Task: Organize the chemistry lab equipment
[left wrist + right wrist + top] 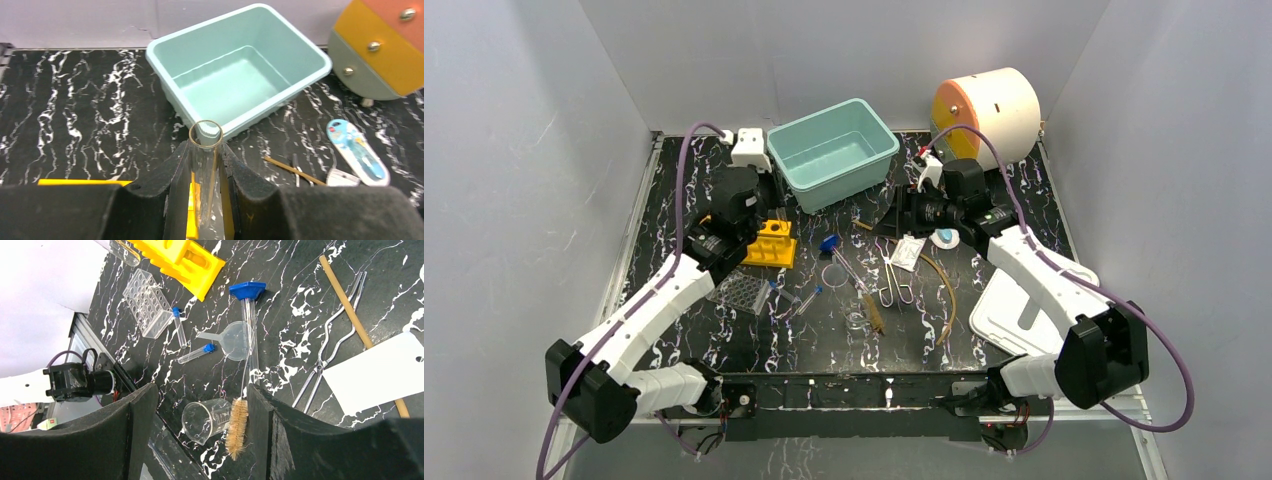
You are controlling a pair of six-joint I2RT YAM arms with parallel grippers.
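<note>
Between the black fingers of the left gripper sits a clear glass tube, pinched tight. Just under it is the yellow rack, and behind it stands the green-blue tub. Over on the other side, the right gripper hangs with its fingers spread wide and nothing in them. Below it lie a little glass cup and a thin brush, side by side. Farther off, two blue-capped tubes lie beside a see-through rack.

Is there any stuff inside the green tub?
No, the green tub is empty in the left wrist view; only its bare bottom shows.
</note>
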